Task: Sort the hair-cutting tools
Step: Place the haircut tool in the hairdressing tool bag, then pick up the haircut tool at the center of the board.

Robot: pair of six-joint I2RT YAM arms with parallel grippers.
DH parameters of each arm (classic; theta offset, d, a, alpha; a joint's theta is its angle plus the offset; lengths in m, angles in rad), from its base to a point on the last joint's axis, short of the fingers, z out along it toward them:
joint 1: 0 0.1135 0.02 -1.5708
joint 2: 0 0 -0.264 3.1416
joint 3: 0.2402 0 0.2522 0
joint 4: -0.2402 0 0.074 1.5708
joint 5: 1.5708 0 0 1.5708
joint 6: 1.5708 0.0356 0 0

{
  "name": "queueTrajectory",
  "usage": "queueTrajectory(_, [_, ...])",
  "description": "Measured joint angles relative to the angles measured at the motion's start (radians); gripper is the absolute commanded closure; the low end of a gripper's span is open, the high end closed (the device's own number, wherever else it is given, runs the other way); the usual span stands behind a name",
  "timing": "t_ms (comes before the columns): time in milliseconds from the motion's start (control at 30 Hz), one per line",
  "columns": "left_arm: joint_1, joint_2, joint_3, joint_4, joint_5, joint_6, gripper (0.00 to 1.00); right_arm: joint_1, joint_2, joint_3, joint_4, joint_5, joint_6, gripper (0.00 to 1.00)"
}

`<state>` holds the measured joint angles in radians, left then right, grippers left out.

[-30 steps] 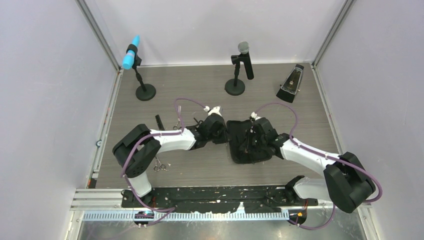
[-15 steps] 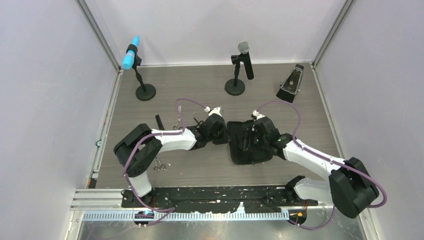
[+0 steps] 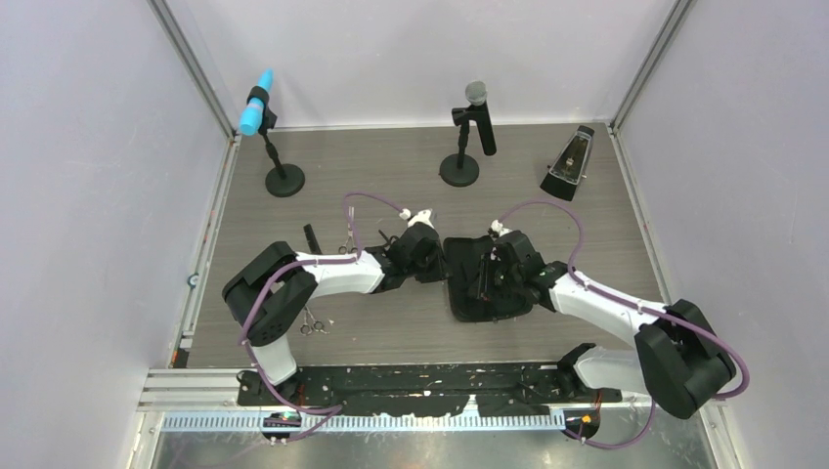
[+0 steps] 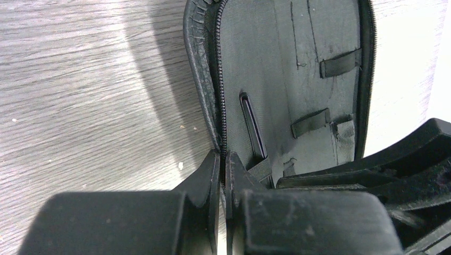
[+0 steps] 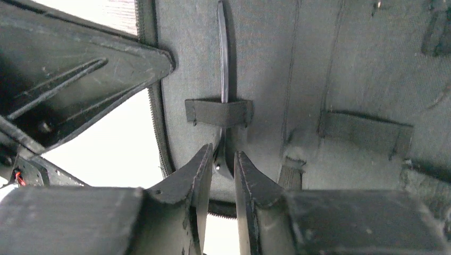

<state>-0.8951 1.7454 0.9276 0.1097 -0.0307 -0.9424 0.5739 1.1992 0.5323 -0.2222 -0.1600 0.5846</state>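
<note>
The left gripper [image 4: 222, 158] is pinched shut on the edge of the case [image 4: 276, 64], and the right gripper [image 5: 223, 162] is a little apart around the end of the hair clip [image 5: 223, 53] tucked under a strap [image 5: 205, 112] inside, so a crooked squeeze may flick the clip out.

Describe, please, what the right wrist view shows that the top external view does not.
Only right wrist: a thin hair clip slid under an elastic strap, its end between the right gripper's fingers. Only top external: scissors, a comb and a blue-tipped microphone out on the table. Both: the open case and the left gripper at its edge.
</note>
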Motion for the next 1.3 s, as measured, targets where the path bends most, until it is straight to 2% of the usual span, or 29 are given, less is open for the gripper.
queueTrajectory(167, [0.0, 0.003, 0.0, -0.009, 0.0, 0.002, 1.0, 0.0, 0.057, 0.0, 0.045, -0.01, 0.012, 0.88])
queueTrajectory(233, [0.0, 0.007, 0.0, -0.011, -0.001, 0.003, 1.0, 0.0, 0.072, 0.0, 0.06, -0.014, 0.015, 0.91])
queueTrajectory(400, [0.0, 0.021, 0.006, -0.018, -0.003, 0.006, 1.0, 0.0, 0.087, 0.004, 0.067, -0.006, 0.015, 0.93])
queueTrajectory(500, [0.001, 0.03, 0.02, -0.023, -0.004, 0.011, 1.0, 0.0, 0.091, 0.015, 0.057, 0.005, 0.015, 0.9])
queueTrajectory(567, [0.003, 0.033, 0.026, -0.024, -0.005, 0.014, 0.91, 0.0, 0.091, 0.02, 0.048, 0.014, 0.014, 0.84])
queueTrajectory(733, [0.012, 0.027, 0.043, -0.057, -0.025, 0.054, 0.48, 0.0, 0.079, 0.045, 0.017, 0.045, -0.002, 0.61])
queueTrajectory(933, [0.039, -0.062, 0.043, -0.166, -0.114, 0.115, 0.18, 0.0, -0.053, 0.074, -0.073, 0.099, -0.043, 0.37])
queueTrajectory(1033, [0.053, -0.127, 0.048, -0.215, -0.171, 0.141, 0.13, 0.0, -0.124, 0.096, -0.111, 0.14, -0.065, 0.22])
queueTrajectory(1100, [0.066, -0.158, 0.057, -0.248, -0.213, 0.155, 0.13, 0.0, -0.168, 0.105, -0.13, 0.17, -0.082, 0.17])
queueTrajectory(1300, [0.141, -0.175, 0.068, -0.338, -0.279, 0.172, 0.19, 0.0, -0.238, 0.106, -0.187, 0.245, -0.113, 0.13])
